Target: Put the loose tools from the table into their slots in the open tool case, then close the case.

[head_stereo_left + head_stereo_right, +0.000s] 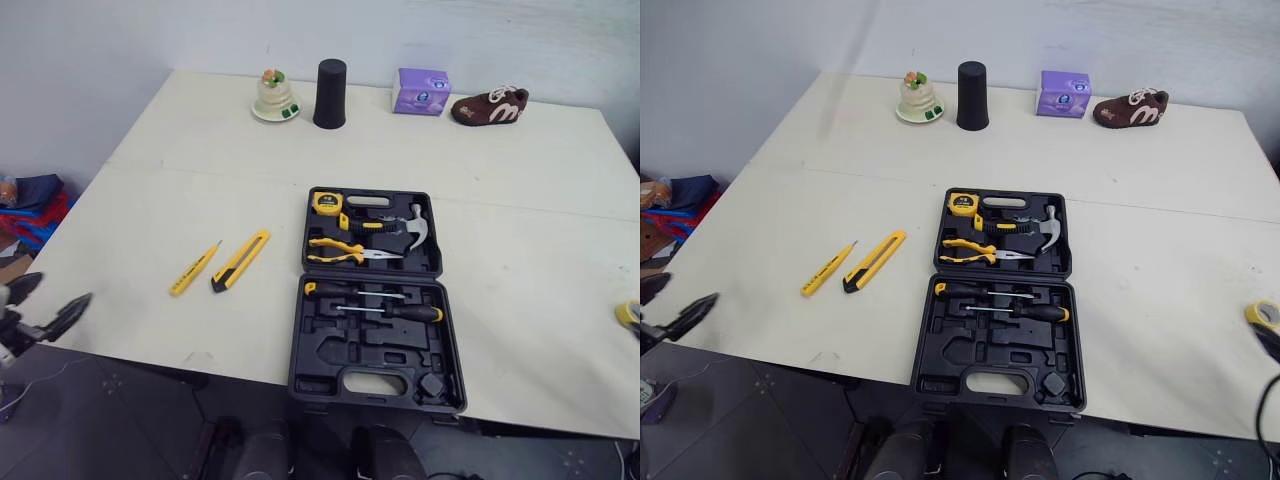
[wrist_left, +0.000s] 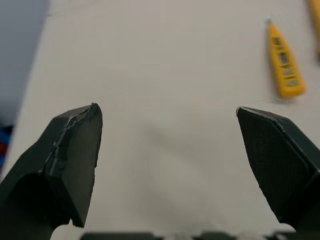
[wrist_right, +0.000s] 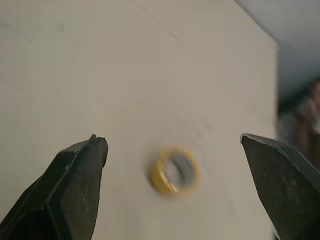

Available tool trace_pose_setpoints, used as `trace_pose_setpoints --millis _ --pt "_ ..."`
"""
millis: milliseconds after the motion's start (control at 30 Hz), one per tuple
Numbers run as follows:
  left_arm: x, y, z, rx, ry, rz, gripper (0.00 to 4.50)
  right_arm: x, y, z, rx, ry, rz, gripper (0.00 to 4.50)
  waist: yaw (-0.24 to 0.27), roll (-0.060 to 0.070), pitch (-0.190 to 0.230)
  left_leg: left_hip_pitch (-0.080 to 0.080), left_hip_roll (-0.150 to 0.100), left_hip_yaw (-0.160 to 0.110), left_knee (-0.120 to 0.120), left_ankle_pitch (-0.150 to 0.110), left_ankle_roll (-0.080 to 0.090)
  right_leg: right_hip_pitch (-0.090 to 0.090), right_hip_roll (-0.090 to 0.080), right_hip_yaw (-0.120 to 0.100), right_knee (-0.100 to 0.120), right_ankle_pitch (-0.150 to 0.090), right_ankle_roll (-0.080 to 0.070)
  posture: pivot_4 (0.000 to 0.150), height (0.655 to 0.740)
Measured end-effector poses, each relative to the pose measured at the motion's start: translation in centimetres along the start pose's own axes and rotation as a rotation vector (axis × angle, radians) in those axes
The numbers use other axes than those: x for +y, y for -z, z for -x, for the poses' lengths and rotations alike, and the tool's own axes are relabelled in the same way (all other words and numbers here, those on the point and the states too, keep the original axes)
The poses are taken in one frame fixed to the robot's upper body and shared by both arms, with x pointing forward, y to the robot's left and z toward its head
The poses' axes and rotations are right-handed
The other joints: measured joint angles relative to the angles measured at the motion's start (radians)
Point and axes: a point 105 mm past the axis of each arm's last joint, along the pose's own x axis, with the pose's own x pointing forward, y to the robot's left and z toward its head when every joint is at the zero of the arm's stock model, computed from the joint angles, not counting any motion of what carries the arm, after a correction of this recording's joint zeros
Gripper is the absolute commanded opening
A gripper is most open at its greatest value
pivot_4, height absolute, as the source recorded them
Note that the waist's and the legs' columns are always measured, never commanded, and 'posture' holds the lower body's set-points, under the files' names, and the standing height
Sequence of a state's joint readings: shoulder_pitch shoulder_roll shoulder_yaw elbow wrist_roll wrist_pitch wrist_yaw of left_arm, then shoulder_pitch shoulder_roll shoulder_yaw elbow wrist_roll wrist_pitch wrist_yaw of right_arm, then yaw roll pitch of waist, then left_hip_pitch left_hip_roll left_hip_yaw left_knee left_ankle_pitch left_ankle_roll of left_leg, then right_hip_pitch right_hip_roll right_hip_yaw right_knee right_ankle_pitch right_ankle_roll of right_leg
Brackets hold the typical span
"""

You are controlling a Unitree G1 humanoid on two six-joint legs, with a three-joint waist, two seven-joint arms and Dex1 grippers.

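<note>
our left gripper (image 1: 45,305) hangs wide open off the near left corner of the table (image 1: 200,150). its fingers (image 2: 75,150) spread over bare tabletop, with the yellow tester pen (image 1: 194,268) lying ahead of them. our right gripper (image 3: 172,140) is spread wide too, above a small yellow ring (image 3: 174,169) that lies near the table's right edge and touches neither finger. we see the utility knife (image 1: 241,260) just beside the tester pen, both loose, left of the open tool case (image 1: 320,350). the case sits at the near edge, with a tape measure (image 1: 327,203), hammer (image 1: 405,228) and pliers (image 1: 345,250) in its far half and two screwdrivers (image 1: 385,305) in its near half.
</note>
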State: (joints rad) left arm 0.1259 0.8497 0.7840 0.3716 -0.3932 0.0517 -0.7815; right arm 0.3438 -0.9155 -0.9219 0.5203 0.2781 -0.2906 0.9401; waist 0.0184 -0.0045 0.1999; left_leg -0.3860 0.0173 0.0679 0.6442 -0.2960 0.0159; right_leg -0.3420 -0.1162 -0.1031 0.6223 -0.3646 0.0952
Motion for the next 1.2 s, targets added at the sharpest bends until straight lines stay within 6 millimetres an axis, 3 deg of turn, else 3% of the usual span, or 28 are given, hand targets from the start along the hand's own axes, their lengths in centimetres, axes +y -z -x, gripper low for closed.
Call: trace_pose_setpoints --millis 100,167,333,500,667,867,1000,1200 --pt "2.7 1.0 1.0 0.043 -0.152 0.010 4.50 -1.3 4.2 2.9 0.143 0.116 -0.039 4.43 -0.003 0.000 0.000 0.000 0.000 0.000 0.000 0.000 0.000 0.000 0.000 0.000 0.001 0.000 -0.001 0.150 0.7341" --pt "3.3 0.9 0.9 0.038 -0.195 0.007 4.50 -1.5 5.4 3.9 0.179 0.151 -0.047 4.43 -0.008 0.000 0.000 0.001 0.000 0.000 0.001 0.000 -0.001 0.000 -0.001 0.001 0.002 0.000 0.000 0.150 0.7341" --pt "3.5 0.8 0.6 0.033 -0.218 0.012 4.50 -1.8 6.5 5.1 0.206 0.215 -0.045 4.43 -0.027 0.001 -0.001 0.001 0.000 0.001 0.000 0.000 -0.002 0.000 -0.001 0.001 0.004 0.000 0.000 0.150 0.7341" --pt "2.1 -0.5 -1.0 0.000 -0.149 -0.001 4.50 -0.5 5.6 3.8 0.103 0.201 -0.064 4.43 -0.045 0.001 -0.001 0.002 0.001 0.001 0.000 0.002 -0.004 0.000 -0.001 0.001 0.005 0.000 0.000 0.150 0.7341" --pt "-0.6 -3.0 -3.0 -0.081 -0.003 -0.016 4.50 2.2 1.4 0.6 -0.125 0.060 -0.104 4.43 -0.048 0.001 -0.001 0.002 0.001 0.002 0.001 0.003 -0.006 0.000 0.000 0.002 0.006 0.000 0.000 0.150 0.7341" --pt "-6.2 -4.6 -4.4 -0.082 0.313 -0.055 4.50 6.8 -7.5 -3.1 -0.445 -0.222 -0.127 4.43 -0.045 0.002 -0.001 0.002 0.001 0.001 0.001 0.006 -0.002 0.000 0.000 0.002 0.006 0.000 0.000 0.150 0.7341" --pt "-8.5 -5.1 -4.7 -0.043 0.419 -0.033 4.50 8.6 -11.7 -3.7 -0.588 -0.329 -0.111 4.43 -0.042 0.002 -0.001 0.001 0.000 0.001 0.001 0.006 -0.001 -0.001 0.000 0.001 0.006 0.000 0.000 0.150 0.7341" --pt "-10.9 -3.4 -6.0 0.170 0.466 0.053 4.50 15.3 -17.8 -3.5 -0.761 -0.666 -0.095 4.43 -0.040 0.001 -0.001 0.000 0.000 0.000 0.002 0.007 0.000 -0.001 0.000 0.001 0.007 0.000 0.000 0.150 0.7341"
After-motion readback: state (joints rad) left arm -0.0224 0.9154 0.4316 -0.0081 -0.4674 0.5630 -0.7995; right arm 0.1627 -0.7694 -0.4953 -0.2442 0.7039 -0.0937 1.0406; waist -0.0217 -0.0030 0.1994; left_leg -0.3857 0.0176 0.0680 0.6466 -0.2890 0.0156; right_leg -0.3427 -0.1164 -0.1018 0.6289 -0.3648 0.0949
